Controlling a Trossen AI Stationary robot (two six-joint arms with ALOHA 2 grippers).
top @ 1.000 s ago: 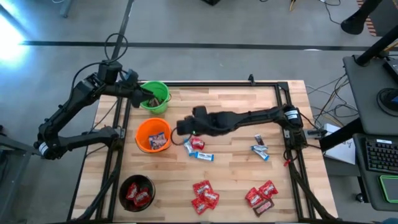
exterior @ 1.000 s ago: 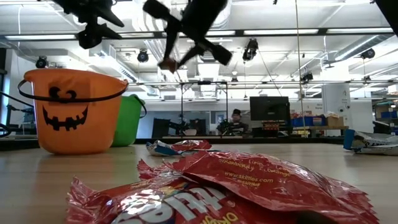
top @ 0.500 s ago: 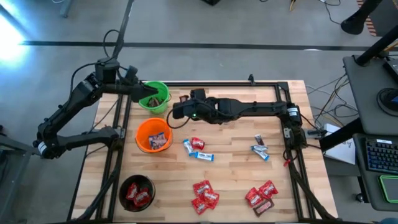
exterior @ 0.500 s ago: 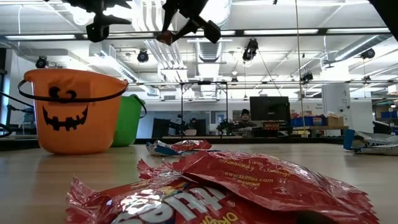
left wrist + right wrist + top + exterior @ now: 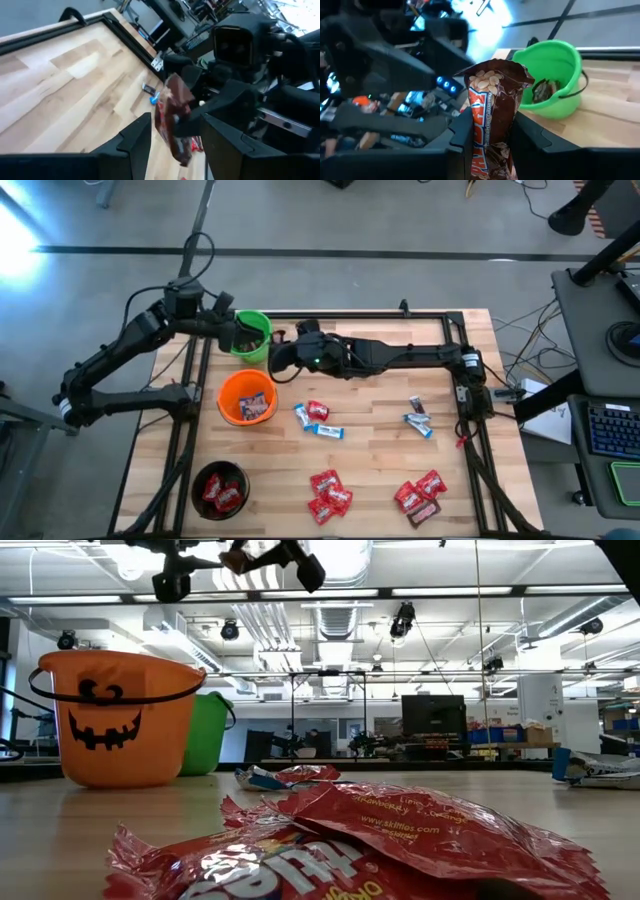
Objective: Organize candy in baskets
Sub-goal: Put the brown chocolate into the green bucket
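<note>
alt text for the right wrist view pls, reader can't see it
The right gripper holds a dark brown candy bar upright between its fingers, near the open green basket on the wooden table. The left gripper hovers close by, open.

The pale wooden plank bench (image 5: 380, 430) looks smooth and matt, the round green plastic bucket (image 5: 555, 75) faintly shiny, and the crinkled brown foil-wrapped candy bar (image 5: 492, 115) glossy between matt black plastic fingers (image 5: 532, 145).
</note>
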